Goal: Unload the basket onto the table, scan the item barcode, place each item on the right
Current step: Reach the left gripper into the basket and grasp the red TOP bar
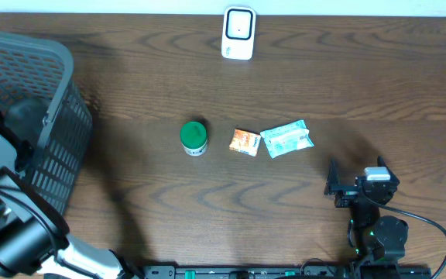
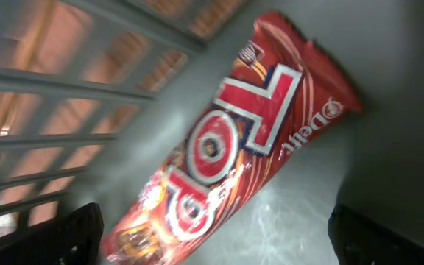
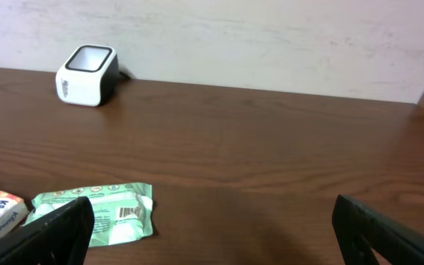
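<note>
The brown wooden table point(image 1: 285, 93) fills the overhead view. At its 9 o'clock edge stands a grey mesh basket point(image 1: 22, 70), and the left arm point(image 1: 6, 232) reaches up from 7 o'clock into it. The right arm point(image 1: 374, 217) sits at 5 o'clock, well apart from everything else on the table.

Inside the basket, a red snack pack point(image 2: 249, 147) lies on the grey floor. In the left wrist view it slants from 7 o'clock to 1 o'clock, with white lettering facing up. The left gripper point(image 2: 219, 239) hangs over its lower end with the claw spread wide and pinching nothing. Whether a finger touches the wrapper, I cannot tell.

The right gripper point(image 3: 216, 235) is also spread wide and holds nothing, pointing toward 12 o'clock.

The white scanner point(image 1: 238, 32) stands at the table's 12 o'clock edge. Near the centre three things lie in a row:
- at the 3 o'clock end, a green wipes pack point(image 1: 287, 139) with its barcode facing up
- at the 9 o'clock end, a green-lidded jar point(image 1: 194, 137)
- between them, a small orange packet point(image 1: 245, 142), just beside the wipes pack
</note>
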Controlling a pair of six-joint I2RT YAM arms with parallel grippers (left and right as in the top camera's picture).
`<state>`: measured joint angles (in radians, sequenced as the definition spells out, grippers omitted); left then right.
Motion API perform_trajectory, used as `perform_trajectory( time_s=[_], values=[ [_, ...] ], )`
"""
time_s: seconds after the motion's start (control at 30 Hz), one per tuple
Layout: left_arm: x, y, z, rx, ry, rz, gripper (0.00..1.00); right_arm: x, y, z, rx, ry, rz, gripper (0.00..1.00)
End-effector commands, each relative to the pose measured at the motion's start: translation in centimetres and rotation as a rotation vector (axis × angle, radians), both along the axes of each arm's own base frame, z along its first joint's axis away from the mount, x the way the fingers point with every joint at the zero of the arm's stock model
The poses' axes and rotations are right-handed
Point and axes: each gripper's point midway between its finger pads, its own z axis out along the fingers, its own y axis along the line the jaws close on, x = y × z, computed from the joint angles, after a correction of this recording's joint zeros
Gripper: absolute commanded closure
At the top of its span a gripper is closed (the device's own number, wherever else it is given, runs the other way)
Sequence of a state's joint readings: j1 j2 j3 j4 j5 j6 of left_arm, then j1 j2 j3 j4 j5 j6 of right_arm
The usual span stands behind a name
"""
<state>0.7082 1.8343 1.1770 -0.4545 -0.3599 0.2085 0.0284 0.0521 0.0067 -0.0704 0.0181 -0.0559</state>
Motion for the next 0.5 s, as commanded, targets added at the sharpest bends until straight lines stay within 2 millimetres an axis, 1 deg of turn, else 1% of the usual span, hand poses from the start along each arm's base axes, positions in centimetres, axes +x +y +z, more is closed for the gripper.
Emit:
perform_trajectory(
  time_s=[0.0, 0.13, 0.33, 0.37, 0.4, 0.43, 0.47],
  values=[
    [-0.2, 0.2, -1.8, -0.025, 0.032, 0.0, 0.02, 0.0, -0.3, -0.1, -0.001, 0.004, -0.012, 0.01],
    [-0.3, 0.2, -3.8, -0.049, 0.059, 0.003, 0.02, 0.0, -0.3, -0.1, -0.001, 0.004, -0.012, 0.01],
    [-1.1, -0.4, -6.7, -0.101, 0.119, 0.003, 0.02, 0.0, -0.3, -0.1, -0.001, 0.004, -0.012, 0.01],
    [-1.3, -0.6, -7.1, -0.112, 0.131, 0.003, 0.07, 0.0, -0.3, -0.1, -0.001, 0.004, -0.012, 0.01],
    [-1.4, -0.7, -7.4, -0.12, 0.14, 0.004, 0.16, 0.0, -0.3, -0.1, -0.001, 0.004, -0.012, 0.01],
    [-1.6, -0.9, -7.8, -0.13, 0.149, 0.008, 0.25, 0.0, -0.3, -0.1, -0.001, 0.004, -0.012, 0.01],
    [-1.8, -1.1, -8.0, -0.141, 0.154, 0.015, 0.38, 0.0, -0.3, -0.1, -0.001, 0.004, -0.012, 0.01]
  ],
)
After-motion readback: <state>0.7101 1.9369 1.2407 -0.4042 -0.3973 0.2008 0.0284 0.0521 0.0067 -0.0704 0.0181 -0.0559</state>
